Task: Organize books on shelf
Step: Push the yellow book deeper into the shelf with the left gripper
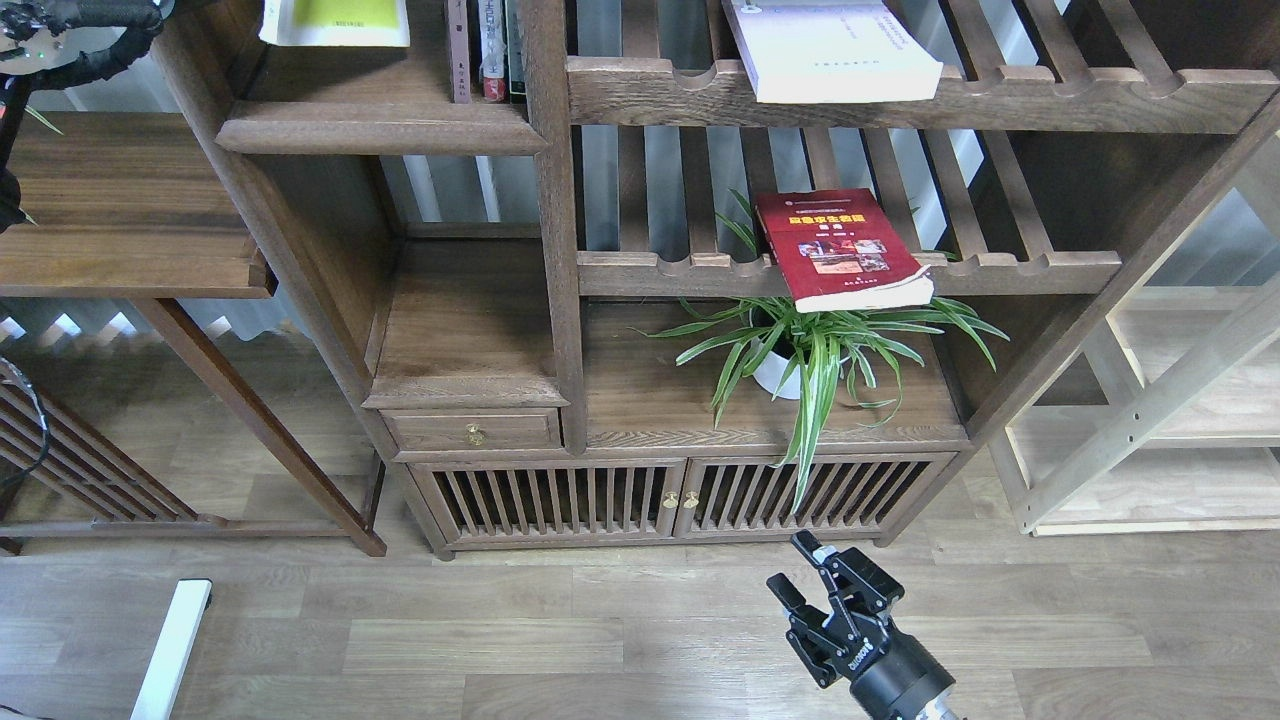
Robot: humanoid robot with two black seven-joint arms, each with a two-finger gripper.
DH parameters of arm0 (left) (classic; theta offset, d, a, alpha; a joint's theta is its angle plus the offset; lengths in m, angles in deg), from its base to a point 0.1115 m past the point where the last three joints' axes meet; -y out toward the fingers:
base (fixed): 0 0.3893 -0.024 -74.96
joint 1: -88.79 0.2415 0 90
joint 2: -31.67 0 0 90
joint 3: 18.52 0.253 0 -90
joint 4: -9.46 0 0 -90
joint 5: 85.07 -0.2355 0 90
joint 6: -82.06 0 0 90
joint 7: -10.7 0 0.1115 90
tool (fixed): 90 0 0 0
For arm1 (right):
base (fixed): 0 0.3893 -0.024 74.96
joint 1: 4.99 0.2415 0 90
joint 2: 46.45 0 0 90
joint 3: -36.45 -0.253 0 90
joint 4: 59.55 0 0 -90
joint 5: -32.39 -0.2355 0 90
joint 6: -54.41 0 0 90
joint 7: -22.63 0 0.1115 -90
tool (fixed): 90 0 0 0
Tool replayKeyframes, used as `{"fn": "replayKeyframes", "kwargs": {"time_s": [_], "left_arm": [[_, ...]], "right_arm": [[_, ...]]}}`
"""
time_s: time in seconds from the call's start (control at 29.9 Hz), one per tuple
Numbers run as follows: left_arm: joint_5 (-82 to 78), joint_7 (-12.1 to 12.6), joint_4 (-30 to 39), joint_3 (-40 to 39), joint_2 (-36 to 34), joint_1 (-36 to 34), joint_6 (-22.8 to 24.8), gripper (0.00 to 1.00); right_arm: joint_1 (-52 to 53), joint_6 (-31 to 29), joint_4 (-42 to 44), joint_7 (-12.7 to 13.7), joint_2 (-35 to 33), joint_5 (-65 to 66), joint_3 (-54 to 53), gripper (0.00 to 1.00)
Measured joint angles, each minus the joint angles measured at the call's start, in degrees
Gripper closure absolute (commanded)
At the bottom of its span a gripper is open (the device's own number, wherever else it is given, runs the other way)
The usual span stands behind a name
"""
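Right fingers (797, 566) spread, empty; red book (840, 248) title yellow, illegible.

Upright spines (487, 50) crowd the shelf (380, 125) on its right, bare plank beside them.

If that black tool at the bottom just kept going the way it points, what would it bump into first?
Probably the slatted cabinet doors at the bookcase's foot: the right tool points up and slightly left across bare floor toward them. Depth is hard to judge from here.
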Motion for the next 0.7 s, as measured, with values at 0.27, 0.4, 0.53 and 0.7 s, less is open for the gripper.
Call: {"fn": "replayKeyframes", "kwargs": {"time_s": [0.27,0.4,0.53,0.7], "left_arm": [[0.3,0.0,0.1,-0.2,0.7,2.9,0.2,0.97],[0.7,0.0,0.1,-0.5,1.0,4.1,0.2,0.96],[1.4,0.0,0.0,-0.5,1.4,4.7,0.2,0.97],[1.7,0.0,-0.2,-0.8,2.4,4.6,0.5,0.99]], "right_arm": [[-0.7,0.0,0.0,0.0,-0.6,-0.5,0.0,0.31],[-1.0,0.0,0.0,0.0,-0.6,-0.5,0.0,0.31],[-1.5,0.0,0.0,0.0,-0.5,-0.5,0.0,0.31],[-2.0,0.0,0.0,0.0,-0.5,-0.5,0.0,0.31]]}}
